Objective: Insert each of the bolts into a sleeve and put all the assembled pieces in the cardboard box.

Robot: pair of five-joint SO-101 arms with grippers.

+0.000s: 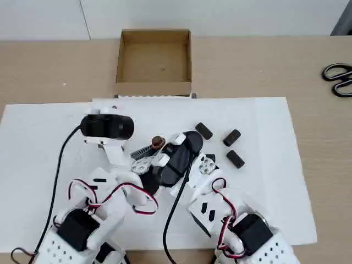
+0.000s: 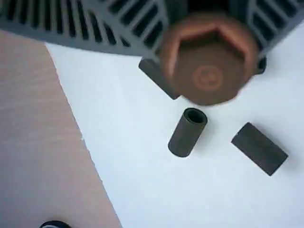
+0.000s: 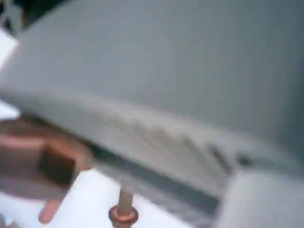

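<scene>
The left claw (image 1: 153,146) is closed on a bolt (image 1: 158,142) near the middle of the white sheet (image 1: 44,143). In the left wrist view the bolt's copper hexagon head (image 2: 206,66) faces the camera, hides its own shank and covers part of the claw's dark ribbed finger. The right claw (image 1: 181,149) sits just right of it, close against the bolt. It reads only as a black mass from above and as a grey blur in its own wrist view, so I cannot tell if it is open or closed. Low in that blur a second bolt (image 3: 124,211) seems to stand on the sheet, too soft to make out well. Four sleeves (image 1: 231,137) lie loose on the sheet just right of the claws, apart from each other; from the left wrist two of them are partly hidden behind the bolt head. The box (image 1: 154,88) stands open on the bench (image 1: 55,66) at the sheet's far edge. Scissors (image 1: 338,80) lie far right, cut off by the frame.
</scene>
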